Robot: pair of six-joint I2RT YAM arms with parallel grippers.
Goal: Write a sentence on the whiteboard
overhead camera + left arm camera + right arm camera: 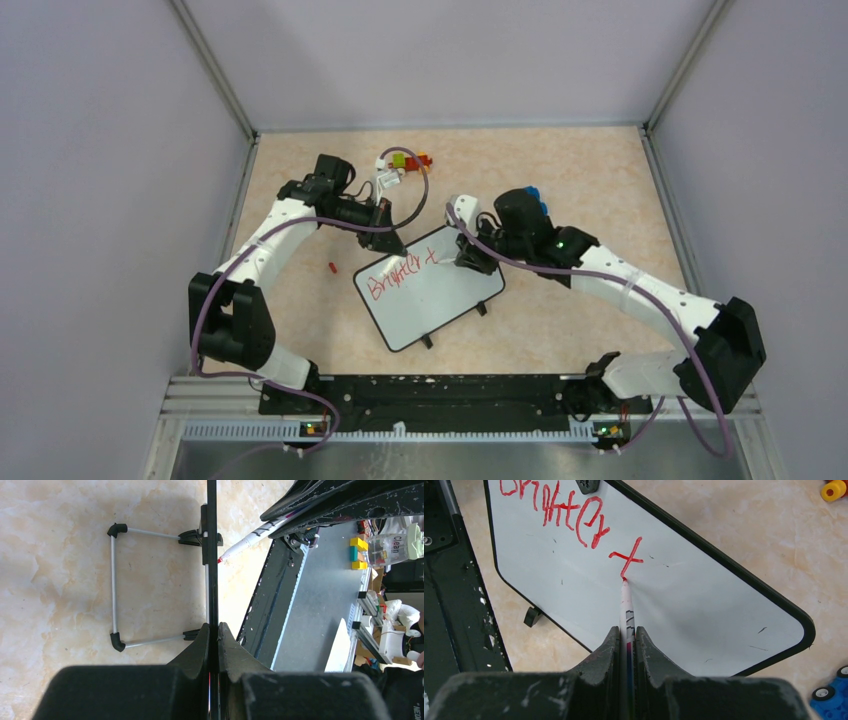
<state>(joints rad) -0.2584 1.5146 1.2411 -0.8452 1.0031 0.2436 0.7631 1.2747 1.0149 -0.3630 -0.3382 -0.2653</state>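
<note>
Right gripper [627, 633] clamping marker [626, 600], tip on whiteboard [704, 610], left gripper [213, 630] pinching edge

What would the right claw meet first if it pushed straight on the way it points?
The whiteboard: the marker in the right claw touches it just under the red t. The claw itself would probably land there too.

Right wrist view: ahead of the right tool [627, 630], the sentence [569, 515] runs off the top edge; you can't read its opening letters whole. The marker [626, 600] barrel is buried between the fingers [606, 652]. Left wrist view: beyond the left tool [213, 626], the whiteboard [212, 595] shows you only its edge, writing face hidden.
</note>
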